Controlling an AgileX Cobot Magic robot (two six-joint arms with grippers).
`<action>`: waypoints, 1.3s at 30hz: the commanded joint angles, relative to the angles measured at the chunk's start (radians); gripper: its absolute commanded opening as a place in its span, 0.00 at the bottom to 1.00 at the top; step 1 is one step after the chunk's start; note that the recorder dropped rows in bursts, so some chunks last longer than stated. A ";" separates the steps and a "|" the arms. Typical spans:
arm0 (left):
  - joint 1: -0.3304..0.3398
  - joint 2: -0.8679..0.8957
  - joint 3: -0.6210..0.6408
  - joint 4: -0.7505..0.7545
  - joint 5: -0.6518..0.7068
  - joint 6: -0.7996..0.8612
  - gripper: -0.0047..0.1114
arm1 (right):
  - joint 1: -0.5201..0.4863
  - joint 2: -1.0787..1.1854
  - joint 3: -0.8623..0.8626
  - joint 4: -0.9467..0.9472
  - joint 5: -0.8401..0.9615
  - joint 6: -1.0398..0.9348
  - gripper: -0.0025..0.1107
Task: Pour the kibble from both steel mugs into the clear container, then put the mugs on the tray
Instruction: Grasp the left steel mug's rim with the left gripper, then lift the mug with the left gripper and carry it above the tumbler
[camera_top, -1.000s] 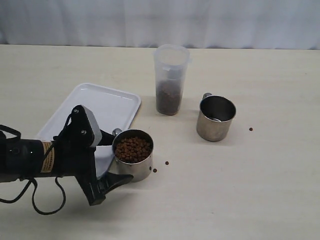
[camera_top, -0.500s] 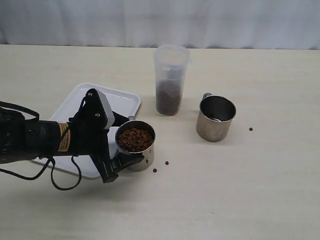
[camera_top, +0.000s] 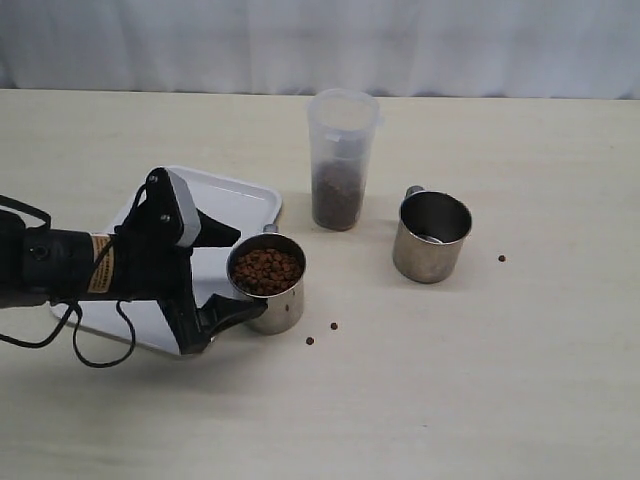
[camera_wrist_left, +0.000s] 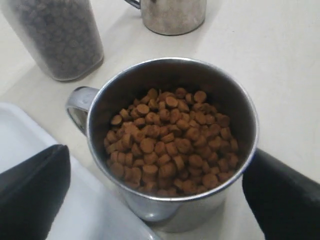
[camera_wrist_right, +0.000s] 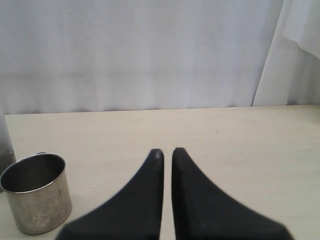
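1. Left wrist view: left claw (camera_wrist_left: 150, 195) spread wide, fingers flanking full steel mug (camera_wrist_left: 172, 145) of kibble (camera_wrist_left: 170, 140); contact unclear.
2. Right claw (camera_wrist_right: 167, 152) shut, empty.
3. Beside tray (camera_top: 235, 205); clear container (camera_top: 340, 160), empty mug (camera_top: 430, 237) toward worktop's (camera_top: 500, 380) far edge.

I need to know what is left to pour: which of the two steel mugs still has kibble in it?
The steel mug between the left pincer's open jaws, beside the tray, is full of kibble. The other mug, right of the clear container, looks empty.
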 joint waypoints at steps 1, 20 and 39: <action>0.021 0.012 -0.005 0.025 -0.055 -0.014 0.62 | 0.003 0.002 0.002 -0.008 0.000 0.005 0.06; 0.016 0.243 -0.172 0.100 -0.182 0.021 0.62 | 0.003 0.002 0.002 -0.008 0.000 0.005 0.06; 0.030 0.230 -0.183 0.092 -0.239 0.006 0.04 | 0.003 0.002 0.002 -0.008 0.000 0.005 0.06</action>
